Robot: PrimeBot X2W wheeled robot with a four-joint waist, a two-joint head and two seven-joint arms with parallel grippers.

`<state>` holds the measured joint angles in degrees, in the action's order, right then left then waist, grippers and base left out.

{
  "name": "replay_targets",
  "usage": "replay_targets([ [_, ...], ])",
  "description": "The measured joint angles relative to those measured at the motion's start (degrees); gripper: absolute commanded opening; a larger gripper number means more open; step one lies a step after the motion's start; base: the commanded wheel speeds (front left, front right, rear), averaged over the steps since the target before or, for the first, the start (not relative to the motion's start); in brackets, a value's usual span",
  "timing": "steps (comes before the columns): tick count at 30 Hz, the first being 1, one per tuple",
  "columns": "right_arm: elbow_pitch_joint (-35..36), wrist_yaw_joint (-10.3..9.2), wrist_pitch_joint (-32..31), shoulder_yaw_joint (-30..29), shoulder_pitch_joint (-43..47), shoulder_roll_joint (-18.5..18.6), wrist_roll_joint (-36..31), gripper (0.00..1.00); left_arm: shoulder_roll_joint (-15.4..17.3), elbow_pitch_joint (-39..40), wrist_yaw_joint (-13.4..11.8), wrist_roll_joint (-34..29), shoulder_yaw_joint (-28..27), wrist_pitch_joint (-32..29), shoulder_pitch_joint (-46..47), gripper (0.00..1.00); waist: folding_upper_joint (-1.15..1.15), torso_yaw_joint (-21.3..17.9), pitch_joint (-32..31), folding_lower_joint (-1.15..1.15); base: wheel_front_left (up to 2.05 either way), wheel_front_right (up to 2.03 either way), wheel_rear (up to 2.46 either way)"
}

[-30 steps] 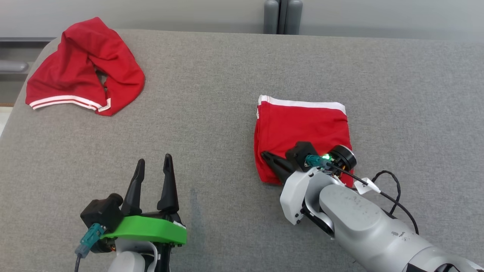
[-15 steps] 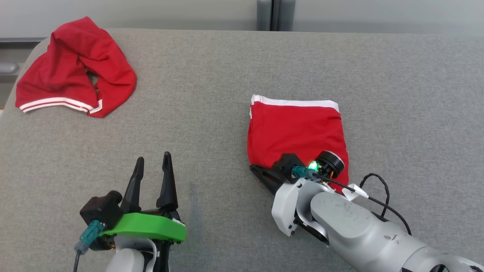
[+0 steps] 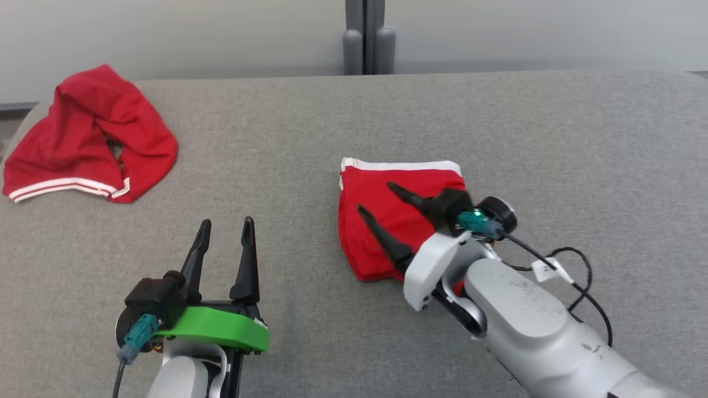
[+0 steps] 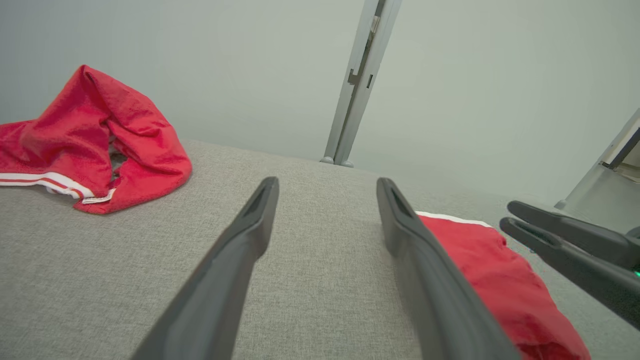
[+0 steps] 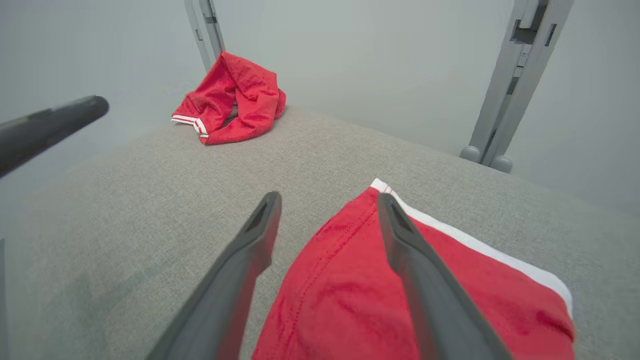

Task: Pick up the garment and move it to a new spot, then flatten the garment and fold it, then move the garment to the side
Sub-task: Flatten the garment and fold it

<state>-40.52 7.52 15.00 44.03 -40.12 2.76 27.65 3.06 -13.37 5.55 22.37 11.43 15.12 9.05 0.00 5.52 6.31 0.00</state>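
The garment [image 3: 395, 221] lies a little right of the middle of the grey surface [image 3: 287, 138] as a compact, roughly square folded packet. Its white-and-red trim runs along the far edge and the layers are stacked fairly evenly, so picking up, flattening and folding look done. The right fingers [image 3: 381, 235] stand spread wide just above the packet's near left part and grasp nothing; whether a tip brushes the cloth cannot be told. The left fingers [image 3: 246, 260] are also spread and empty, hovering over bare surface at the near left, well apart from the packet. A second red garment [image 3: 83, 143] sits crumpled at the far left corner, untouched. What seems left is the last step, moving the folded packet to the side. It may already rest at its final spot, which the views do not settle.
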Motion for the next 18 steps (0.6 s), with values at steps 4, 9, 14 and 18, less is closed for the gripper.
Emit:
replay_targets([
  [4, 2.6, 0.00, 0.0, -9.4, 4.0, 0.0, -4.2, 1.00, 0.0, -1.0, 0.4, -1.1, -0.6, 0.0, -0.2, 1.00, 0.00, -1.7, -1.5, 0.00, 0.00, 0.00, 0.00],
  [9, 5.7, 0.00, 0.0, -20.3, 9.7, 0.1, -8.9, 1.00, -0.1, -2.2, 0.5, -1.2, -1.7, 0.0, -2.3, 1.00, 0.00, -3.7, -3.1, 0.00, 0.00, 0.00, 0.00],
  [14, 9.8, 0.00, 0.0, -29.1, 16.5, 0.1, -13.1, 1.00, -0.2, -2.3, 0.5, -0.2, -3.2, 0.0, -4.4, 1.00, 0.00, -5.0, -4.8, 0.00, 0.00, 0.00, 0.00],
  [18, 13.6, 0.00, 0.0, -33.5, 21.0, 0.0, -15.0, 1.00, -0.2, -2.2, 0.2, 0.4, -3.3, 0.0, -6.5, 1.00, 0.00, -5.9, -5.6, 0.00, 0.00, 0.00, 0.00],
])
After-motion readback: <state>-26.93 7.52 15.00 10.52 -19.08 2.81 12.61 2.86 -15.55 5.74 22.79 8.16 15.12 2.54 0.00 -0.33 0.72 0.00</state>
